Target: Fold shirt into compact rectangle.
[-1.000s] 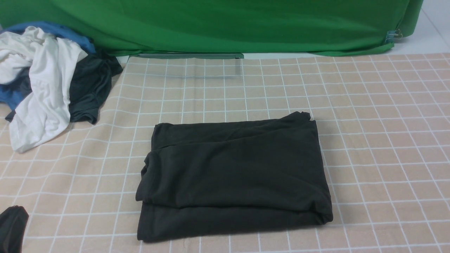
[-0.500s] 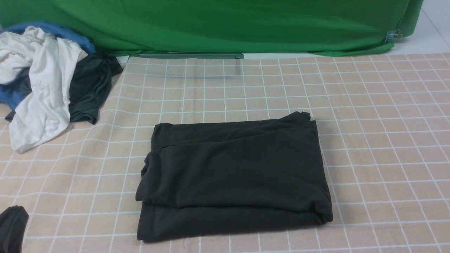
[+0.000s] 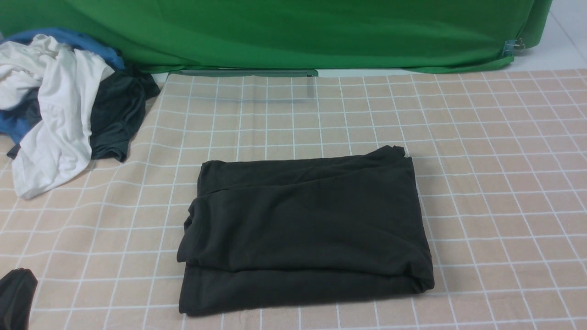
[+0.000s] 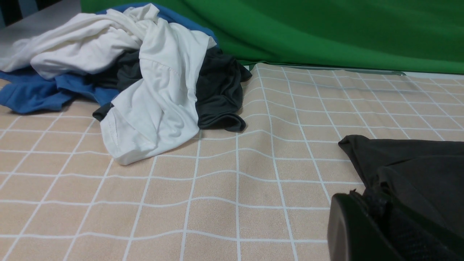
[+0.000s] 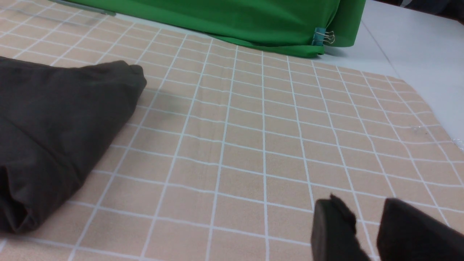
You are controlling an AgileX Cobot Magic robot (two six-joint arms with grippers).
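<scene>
1. On the far left of the front view, the pile of clothes (image 3: 64,105) (white, blue and a dark teal-grey piece) lies at the table's back corner, well apart from the work

2. The left gripper (image 3: 16,298) shows only as a dark tip at the lower left edge. In the left wrist view (image 4: 377,228) its jaws are pressed together with nothing between them, near the shirt's left edge; whether it touches the cloth I cannot tell

3. The shirt (image 3: 305,233) lies in the middle of the checked tablecloth (image 3: 504,183) as a layered rectangle, with its top fold a little askew at the left side

4. Compared with the last second, nothing has moved: the shirt keeps the same outline and the left tip the same place. I judge the folding is finished, or nearly so, and both arms are resting

5. The right gripper (image 5: 366,232) is absent from the front view; only the right wrist view shows it, jaws slightly parted and empty, well apart from the shirt's right edge (image 5: 54,137). That view also shows a clip (image 5: 322,36) on the green backdrop (image 5: 217,18)
</scene>
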